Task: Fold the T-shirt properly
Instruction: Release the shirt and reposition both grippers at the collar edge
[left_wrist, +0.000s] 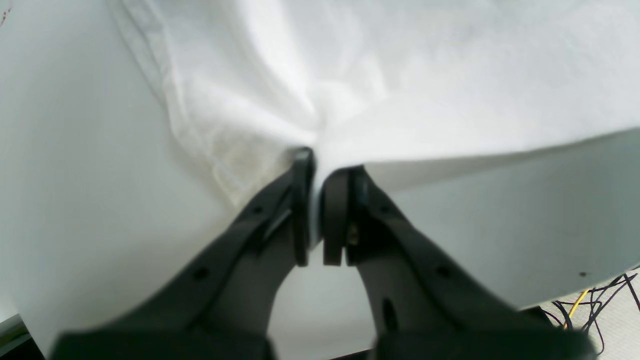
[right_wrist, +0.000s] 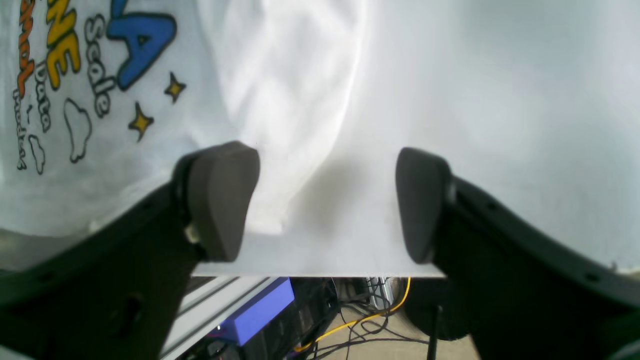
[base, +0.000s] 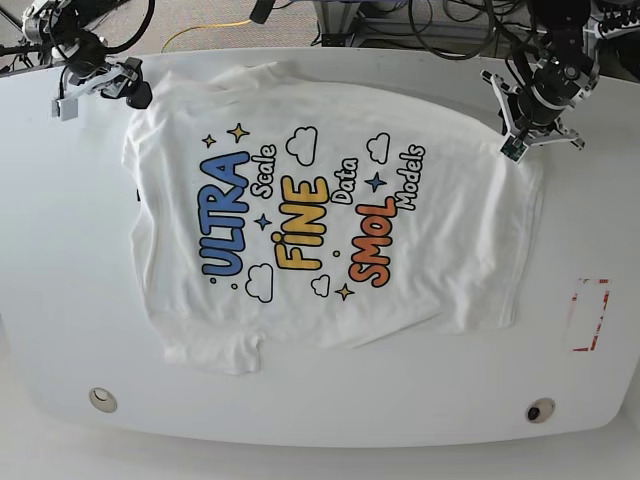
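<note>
Base view is showing both arms reaching in from the far edge of the white table (base: 60, 300): the left gripper (base: 520, 140) is sitting at the far right, and the right gripper (base: 95, 85) is sitting at the far left, each at a far corner of the T-shirt (base: 320, 220). The left wrist view is showing the left gripper (left_wrist: 317, 200) clenched, its dark pads pinching a gathered white edge of the T-shirt (left_wrist: 400, 75), with cloth fanning away from the pinch and lifting off the table. The right wrist view is showing the right gripper (right_wrist: 325, 200) released, its two pads standing wide apart with nothing between them, hovering over the table's edge just beside the T-shirt (right_wrist: 125, 125). The table is lying pale and rounded at its corners, carrying a red-outlined rectangle (base: 588, 314) near the right edge; cables (base: 420, 25) are trailing on the floor beyond the far side (a yellow one among them). The T-shirt is lying spread print-up across the middle of the table, with blue, yellow and orange lettering, clouds and stars showing, and one sleeve pointing toward the near side.
</note>
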